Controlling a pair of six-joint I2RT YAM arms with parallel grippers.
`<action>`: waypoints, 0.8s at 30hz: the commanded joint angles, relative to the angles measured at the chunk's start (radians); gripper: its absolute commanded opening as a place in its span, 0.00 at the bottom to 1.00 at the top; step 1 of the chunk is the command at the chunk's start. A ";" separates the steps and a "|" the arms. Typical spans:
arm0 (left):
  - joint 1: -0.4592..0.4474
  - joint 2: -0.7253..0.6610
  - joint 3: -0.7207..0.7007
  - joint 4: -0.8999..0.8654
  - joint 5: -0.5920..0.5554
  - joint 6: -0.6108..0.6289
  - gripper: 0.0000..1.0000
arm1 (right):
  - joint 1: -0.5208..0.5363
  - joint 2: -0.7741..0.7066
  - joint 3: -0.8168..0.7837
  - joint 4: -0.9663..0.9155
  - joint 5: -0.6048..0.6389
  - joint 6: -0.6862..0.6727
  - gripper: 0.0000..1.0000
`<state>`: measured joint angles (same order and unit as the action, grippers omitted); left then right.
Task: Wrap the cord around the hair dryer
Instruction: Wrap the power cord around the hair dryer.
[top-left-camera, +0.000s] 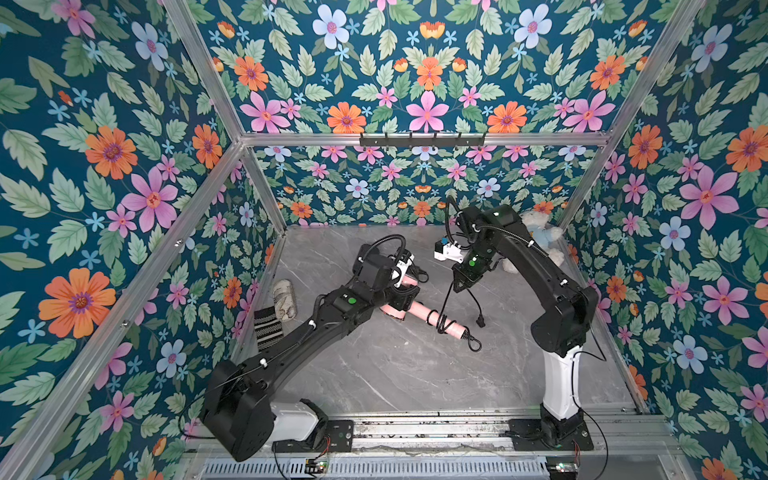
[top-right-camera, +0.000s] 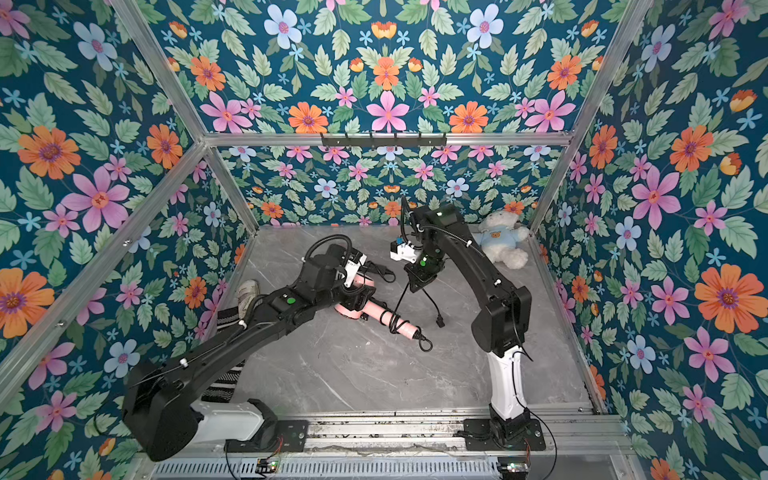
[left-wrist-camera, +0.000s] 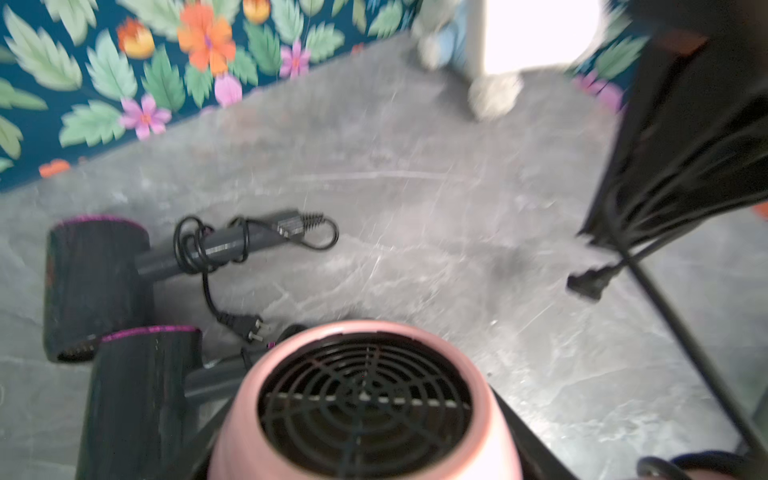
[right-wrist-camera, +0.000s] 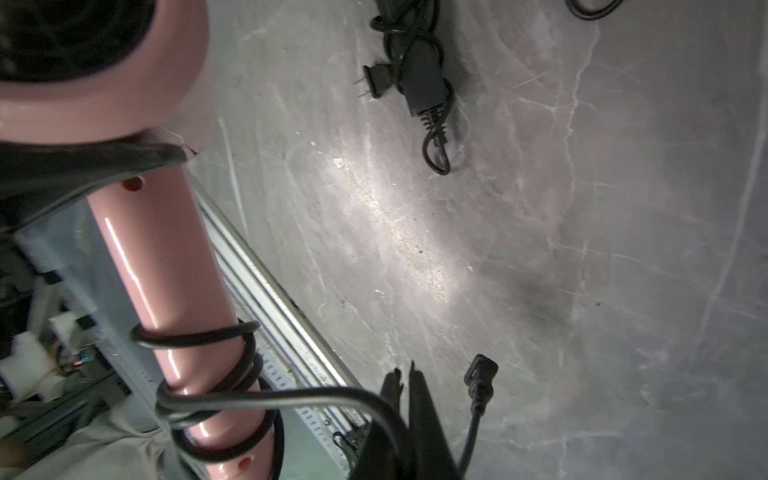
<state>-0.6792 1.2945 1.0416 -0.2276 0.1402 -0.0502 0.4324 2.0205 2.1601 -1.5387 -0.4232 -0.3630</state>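
Left tool (top-left-camera: 400, 297) is closed on the hair dryer (top-left-camera: 417, 309), gripping the pink head about where the barrel meets the handle (right-wrist-camera: 166, 266). That leaves the handle pointing out over the counter (top-left-camera: 395, 374) towards the right arm. The dryer is held clear above the counter. Right tool (right-wrist-camera: 405, 376) is pinched shut on the cord (right-wrist-camera: 291, 392), near the handle. Past the tool, the free tail drops to the plug (right-wrist-camera: 482, 370), which hangs above the counter. A few turns (right-wrist-camera: 199, 336) already sit around the lower handle, loose and unevenly spaced.

The dryer looks like rigid, glossy plastic, probably light and fairly slippery. The bulky head seems the sensible place to hold it, since that keeps the whole handle free for winding. The cord is limp but a little springy, so slack turns will likely open up and slide along the smooth handle towards its end. A grip close to the handle, with steady tension, should lay each turn tight. As the length runs out, the hold will need to move towards the plug, the one stiff, hard part of the cord. A black dryer (left-wrist-camera: 95, 282) with its own cord wrapped lies close behind, and the cord in hand could snag on it
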 joint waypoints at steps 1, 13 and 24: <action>0.011 -0.062 -0.023 0.027 0.230 0.024 0.00 | -0.030 -0.055 -0.070 0.207 -0.125 -0.012 0.00; 0.016 -0.138 -0.068 0.308 0.157 -0.255 0.00 | -0.066 -0.181 -0.297 0.354 -0.304 0.009 0.26; 0.015 -0.121 0.049 0.175 0.112 -0.275 0.00 | -0.112 -0.275 -0.430 0.466 -0.361 0.045 0.68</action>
<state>-0.6655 1.1736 1.0668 -0.0624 0.2577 -0.3023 0.3283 1.7653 1.7489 -1.1210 -0.7498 -0.3214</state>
